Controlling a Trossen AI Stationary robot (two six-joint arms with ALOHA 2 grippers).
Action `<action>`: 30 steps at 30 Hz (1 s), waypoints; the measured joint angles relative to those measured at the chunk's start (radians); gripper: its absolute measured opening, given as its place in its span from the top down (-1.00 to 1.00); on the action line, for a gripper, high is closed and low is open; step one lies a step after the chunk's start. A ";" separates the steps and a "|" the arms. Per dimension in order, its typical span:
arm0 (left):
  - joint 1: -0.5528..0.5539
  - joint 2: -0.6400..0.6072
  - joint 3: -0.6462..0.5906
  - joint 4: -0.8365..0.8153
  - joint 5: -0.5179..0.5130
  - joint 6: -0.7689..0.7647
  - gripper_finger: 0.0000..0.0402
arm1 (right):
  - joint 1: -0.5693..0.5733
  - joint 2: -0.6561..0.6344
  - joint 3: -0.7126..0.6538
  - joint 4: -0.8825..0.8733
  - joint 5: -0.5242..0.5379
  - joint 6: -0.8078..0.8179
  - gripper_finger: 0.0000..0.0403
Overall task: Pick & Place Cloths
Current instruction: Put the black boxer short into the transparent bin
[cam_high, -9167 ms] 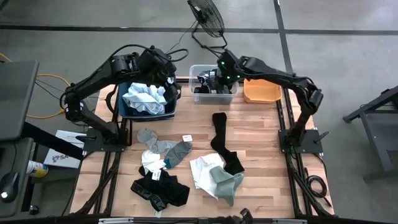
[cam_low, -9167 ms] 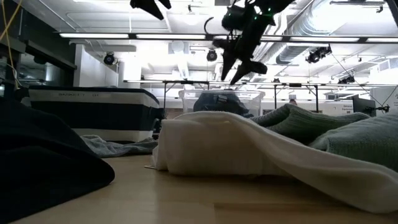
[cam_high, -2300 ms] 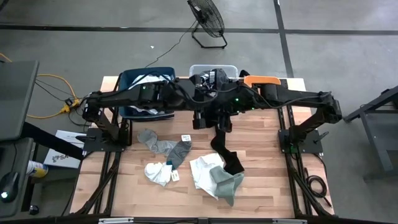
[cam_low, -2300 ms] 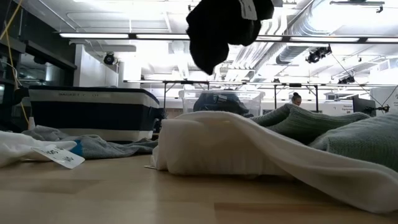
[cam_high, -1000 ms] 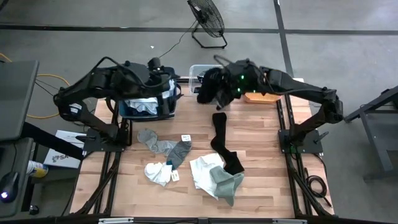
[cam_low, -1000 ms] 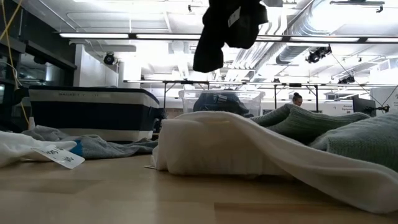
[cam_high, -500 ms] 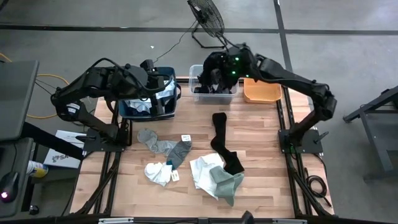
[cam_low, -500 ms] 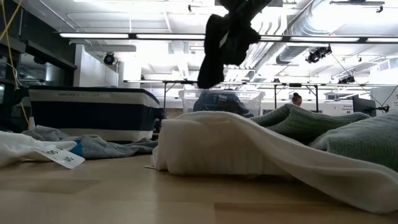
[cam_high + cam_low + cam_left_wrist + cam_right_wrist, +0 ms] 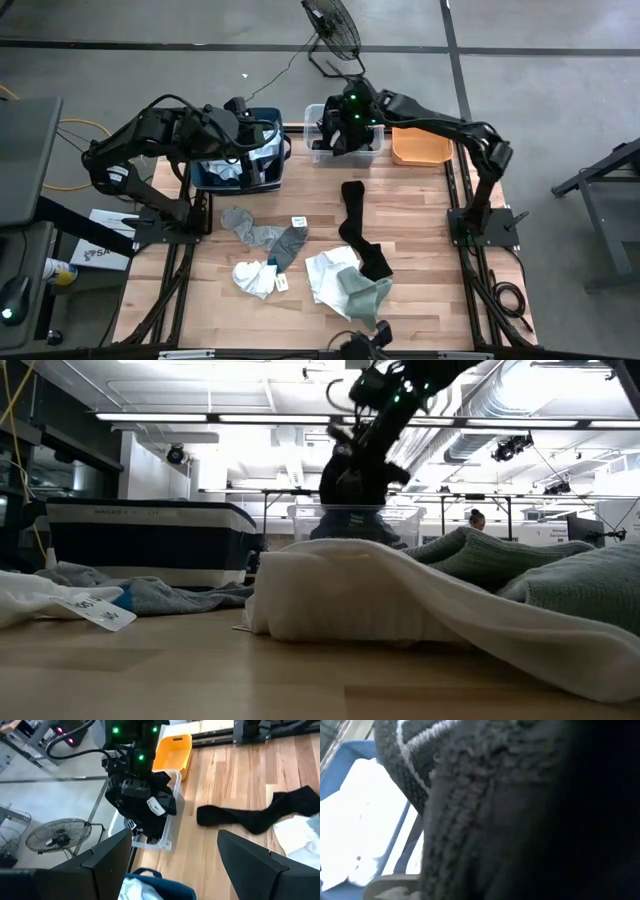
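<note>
My right gripper (image 9: 340,128) is over the clear tub (image 9: 372,150) at the table's far edge, shut on a black garment (image 9: 145,795) with a white tag. My left gripper (image 9: 174,840) is open over the navy bin (image 9: 272,178), which holds pale blue cloths (image 9: 222,166); it touches nothing. Flat on the table lie a long black sock (image 9: 355,225), grey socks (image 9: 265,240), a small white cloth (image 9: 250,275), and a white cloth (image 9: 325,272) with a grey-green one (image 9: 362,292) on it. My right gripper holds the bunched black garment (image 9: 350,478) from above, pointing down. The cloth wraps around the fingers and hides the place of contact. The garment hangs below the gripper, and its lower end (image 9: 150,831) is down inside the clear tub.
An orange tub (image 9: 420,148) stands to the right of the clear tub. A standing fan (image 9: 332,28) is on the floor beyond the far edge. Bare wood (image 9: 420,215) lies on the table's right half, beside the black sock.
My right gripper has carried the black garment toward the far edge and down over the clear tub; the garment, hanging high before, now reaches into the tub.
</note>
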 joint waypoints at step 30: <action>0.000 0.000 0.000 -0.055 0.000 -0.022 -0.44 | -0.024 0.185 0.001 -0.012 -0.013 0.085 0.61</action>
